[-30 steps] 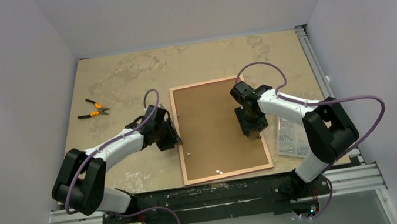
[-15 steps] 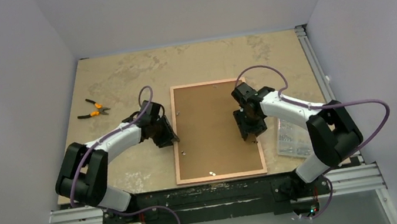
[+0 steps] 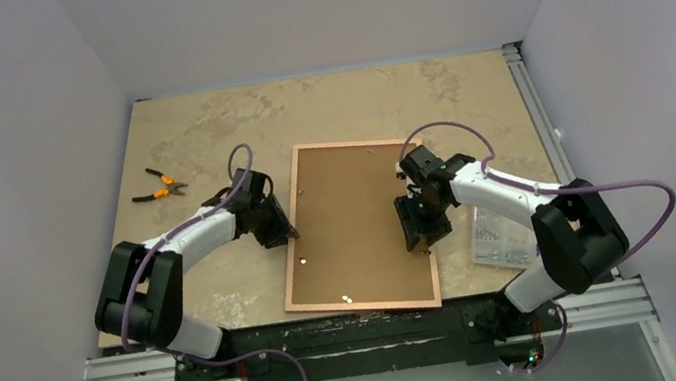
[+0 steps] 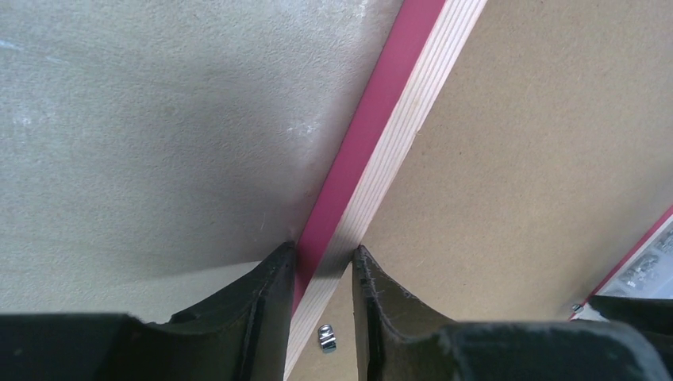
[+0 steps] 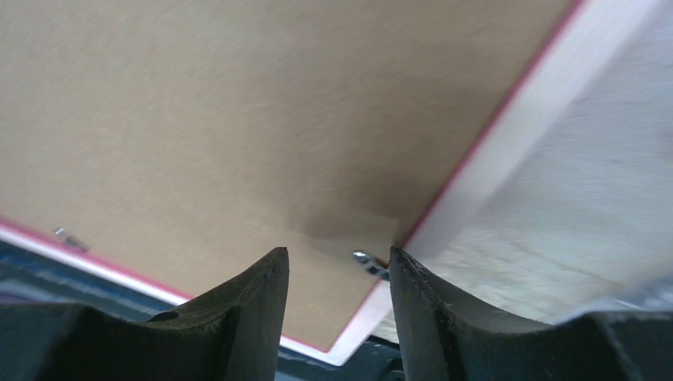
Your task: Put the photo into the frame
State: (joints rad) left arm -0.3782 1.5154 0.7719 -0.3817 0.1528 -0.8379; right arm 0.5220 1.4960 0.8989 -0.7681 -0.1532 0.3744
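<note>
Your left gripper [image 4: 324,258] has its fingers [image 4: 270,290] pinching the left rail of the frame [image 4: 385,119], one on the outer pink face and one on the inner side beside the brown backing board [image 4: 516,159]. The fingers [image 5: 262,294] of your right gripper [image 5: 339,252] stand apart over the board, with a small metal tab [image 5: 367,259] between their tips, just inside the right rail. The frame lies back-up and skewed on the table [image 3: 204,130] between your arms. Pliers [image 3: 159,187] rest well off to the left, and a clear plastic box lies just beside the frame on the right.

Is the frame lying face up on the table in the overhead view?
No, the frame lies back up, its narrow rim surrounding the brown backing board that faces the camera.
</note>
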